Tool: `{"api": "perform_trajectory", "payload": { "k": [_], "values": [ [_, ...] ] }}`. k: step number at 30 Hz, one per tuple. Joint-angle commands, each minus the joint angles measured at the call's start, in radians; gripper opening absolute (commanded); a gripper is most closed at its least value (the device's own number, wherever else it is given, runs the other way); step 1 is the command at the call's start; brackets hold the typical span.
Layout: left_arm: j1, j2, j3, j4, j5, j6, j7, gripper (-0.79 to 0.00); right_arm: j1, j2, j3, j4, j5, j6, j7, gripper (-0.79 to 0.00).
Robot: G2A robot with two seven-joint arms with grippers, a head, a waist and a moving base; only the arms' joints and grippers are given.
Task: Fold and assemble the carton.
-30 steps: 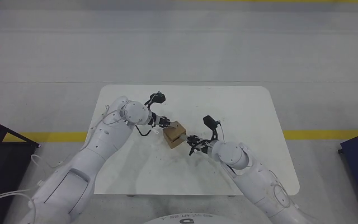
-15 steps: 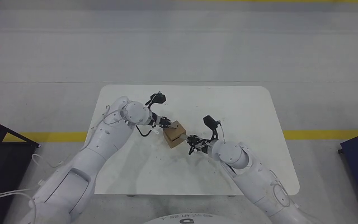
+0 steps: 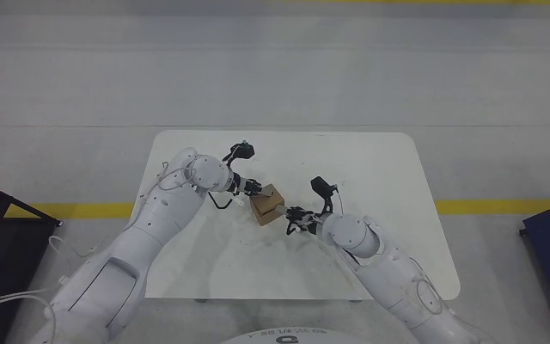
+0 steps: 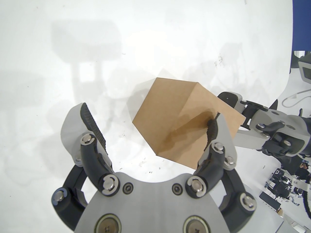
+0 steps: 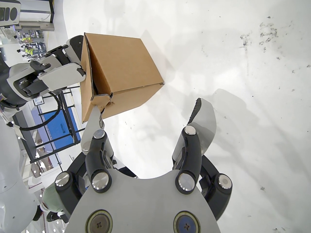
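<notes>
Nearly boxed — one end to close

At the middle of the table (image 3: 378, 163), the carton (image 3: 267, 205) is formed, but one end's flaps gape. The left gripper (image 4: 150, 113) and right gripper (image 5: 148, 106) are spread wide, clasping nothing — one finger of each touches it.

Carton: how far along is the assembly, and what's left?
Done: the carton stands on the table as a squared-up box, side walls folded. In hand: the left tool, open, has one finger against a wall, while the right tool, open, has a finger at the corner of the end flap. Left: that flap is ajar, with a dark gap along its edge, so it likely needs tucking shut.
</notes>
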Motion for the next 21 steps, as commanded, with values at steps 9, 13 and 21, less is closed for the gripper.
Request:
{"api": "perform_trajectory", "payload": {
  "k": [9, 13, 21],
  "values": [
    [-0.001, 0.000, -0.001, 0.003, -0.001, -0.004, 0.001, 0.000, -0.013, -0.004, 0.001, -0.012, 0.014, -0.018, -0.043, -0.129],
    [-0.001, 0.000, -0.003, 0.003, -0.001, -0.005, 0.001, 0.000, -0.015, -0.004, 0.002, -0.012, 0.020, -0.020, -0.044, -0.046],
    [0.000, 0.002, -0.006, 0.000, -0.004, -0.009, 0.000, 0.000, -0.003, -0.008, -0.007, -0.003, 0.026, 0.002, -0.047, -0.049]
  ]
}}
